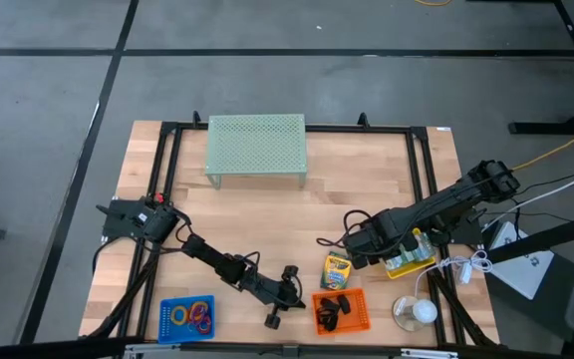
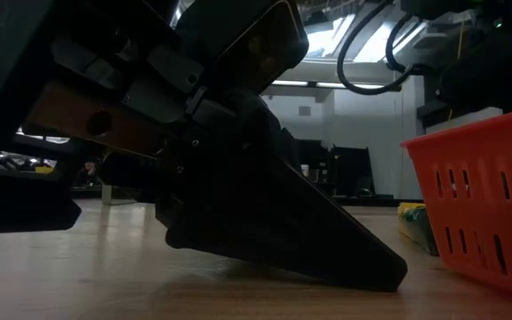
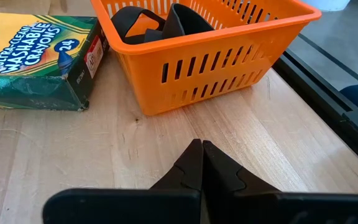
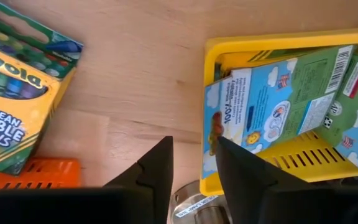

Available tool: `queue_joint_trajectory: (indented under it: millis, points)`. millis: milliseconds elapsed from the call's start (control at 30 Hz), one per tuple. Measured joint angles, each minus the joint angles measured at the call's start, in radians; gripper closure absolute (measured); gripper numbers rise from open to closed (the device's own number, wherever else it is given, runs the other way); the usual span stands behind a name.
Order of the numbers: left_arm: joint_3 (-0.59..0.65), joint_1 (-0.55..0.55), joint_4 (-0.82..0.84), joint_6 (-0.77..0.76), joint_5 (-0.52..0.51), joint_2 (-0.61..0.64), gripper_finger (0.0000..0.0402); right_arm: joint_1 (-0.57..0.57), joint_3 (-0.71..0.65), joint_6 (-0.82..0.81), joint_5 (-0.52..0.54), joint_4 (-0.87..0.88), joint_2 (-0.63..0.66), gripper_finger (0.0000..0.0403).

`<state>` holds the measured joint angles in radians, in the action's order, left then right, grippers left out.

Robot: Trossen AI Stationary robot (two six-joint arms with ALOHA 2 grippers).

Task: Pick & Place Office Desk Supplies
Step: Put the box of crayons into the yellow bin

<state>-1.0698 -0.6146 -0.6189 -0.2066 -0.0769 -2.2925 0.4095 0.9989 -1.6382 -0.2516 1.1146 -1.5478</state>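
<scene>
You see a counter (image 3: pixel 278 124) of pale, smooth wood with fine grain. The orange basket (image 3: pixel 229 56) is shiny plastic with slots, and so is the yellow basket (image 4: pixel 303 155). The crayon box (image 3: pixel 36 56) is printed cardboard. The fingers (image 3: pixel 194 171) look like matt black plastic.

Pale wooden table (image 1: pixel 267 214) ringed by a black frame (image 1: pixel 417 160), with a pale green mesh riser (image 1: pixel 256 148) upright at its middle toward the high view's top. Toward the opposite edge, a blue basket (image 1: pixel 164 319) at left, an orange basket (image 1: pixel 360 311) near the middle, a yellow basket (image 1: pixel 410 269) farther right, a white round object (image 1: pixel 414 311) just below the yellow one. Grey floor all around, crossed by a yellow cable (image 1: pixel 566 150) at right
</scene>
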Motion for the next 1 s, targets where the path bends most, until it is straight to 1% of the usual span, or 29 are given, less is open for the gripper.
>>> queue_joint_trajectory:
  millis: [267, 400, 500, 633, 700, 767, 867, 1000]
  points:
    - [0.000, 0.000, 0.000, 0.000, 0.000, 0.000, 0.0398, 0.000, 0.000, -0.003, 0.000, 0.004, 0.000, 0.0324]
    - [0.000, 0.000, 0.000, 0.000, 0.000, 0.000, 0.0398, 0.000, -0.007, -0.011, -0.003, 0.003, 0.000, 0.0329]
    - [0.000, 0.000, 0.001, 0.000, 0.000, 0.000, 0.0398, 0.005, -0.033, -0.024, -0.022, 0.003, 0.000, 0.0323]
    - [0.000, -0.002, 0.005, 0.000, 0.000, 0.000, 0.0398, 0.014, -0.068, -0.026, -0.071, -0.034, 0.000, 0.0299]
    - [0.000, -0.002, 0.005, 0.000, 0.000, 0.000, 0.0398, 0.018, -0.073, -0.024, -0.078, -0.043, 0.000, 0.0286]
    - [0.000, -0.002, 0.005, 0.000, 0.000, 0.000, 0.0398, 0.020, -0.074, -0.023, -0.073, -0.041, 0.000, 0.0282]
    - [0.000, -0.002, 0.005, 0.001, 0.000, 0.000, 0.0398, 0.020, -0.074, -0.018, -0.056, -0.042, 0.000, 0.0295]
    - [0.000, -0.002, 0.005, 0.001, -0.001, 0.000, 0.0398, 0.020, -0.074, -0.004, -0.055, -0.046, 0.000, 0.0332]
